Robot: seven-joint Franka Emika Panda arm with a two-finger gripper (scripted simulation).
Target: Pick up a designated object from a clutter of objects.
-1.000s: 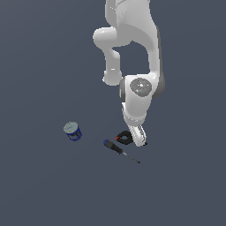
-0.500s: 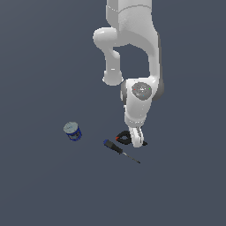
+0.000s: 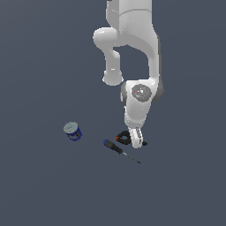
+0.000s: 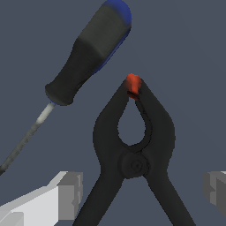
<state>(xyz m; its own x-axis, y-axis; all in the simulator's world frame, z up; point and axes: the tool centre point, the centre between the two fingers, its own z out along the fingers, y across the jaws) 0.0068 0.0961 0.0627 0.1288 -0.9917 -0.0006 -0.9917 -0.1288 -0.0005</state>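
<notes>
Your gripper [image 4: 141, 190] is spread wide, one finger on each side of the black spring clamp [image 4: 134, 150], across its splayed handles. The clamp lies flat beside the blue-handled screwdriver [image 4: 84, 57], its long axis running between your fingers, jaw tips away from the wrist.

Can [image 3: 73, 131] well apart at the exterior view's left, screwdriver [image 3: 120, 150] just beside clamp [image 3: 124, 137], gripper [image 3: 137, 140] over clamp

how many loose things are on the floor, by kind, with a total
can: 1
screwdriver: 1
spring clamp: 1
total: 3 visible; the gripper hides part of the floor
</notes>
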